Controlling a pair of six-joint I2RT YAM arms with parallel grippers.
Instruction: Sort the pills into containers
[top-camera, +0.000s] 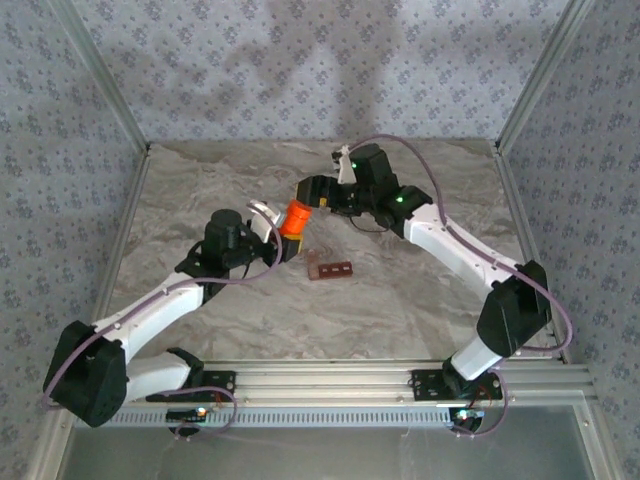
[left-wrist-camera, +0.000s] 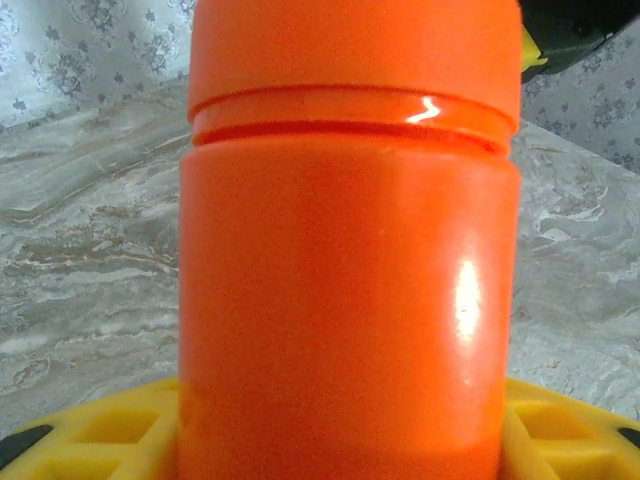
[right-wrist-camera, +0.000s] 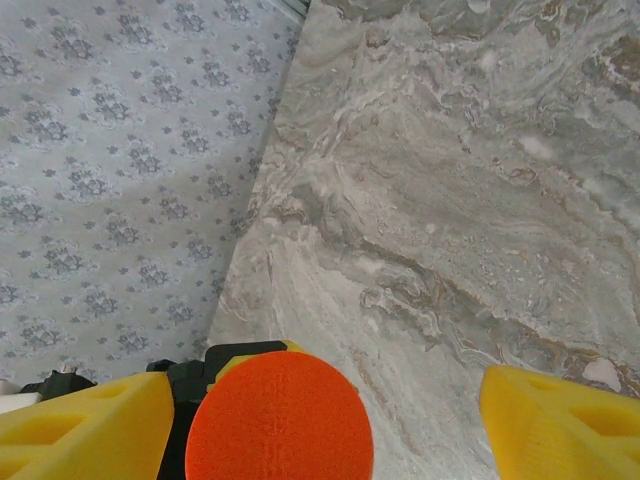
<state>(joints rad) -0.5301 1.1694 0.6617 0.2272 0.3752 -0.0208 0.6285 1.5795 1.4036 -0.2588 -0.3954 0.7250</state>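
Left gripper (left-wrist-camera: 340, 445) clamped on orange bottle (left-wrist-camera: 345, 300), cap (right-wrist-camera: 280, 415) on, right gripper (right-wrist-camera: 325, 425) jaws apart straddling it, containers (top-camera: 330, 268) on table at bottle's 5 o'clock, so likely opening stage, all sorting left

One orange bottle (top-camera: 293, 222) — one strip of four containers (top-camera: 338, 268).

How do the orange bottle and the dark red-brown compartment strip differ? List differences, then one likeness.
Shape: the orange bottle is a cylinder, the compartment strip a flat row of squares. Colour: the bottle is bright orange, the strip dark red-brown. State: the left end effector grips the bottle, the strip lies free on the table. Both look similar in length.
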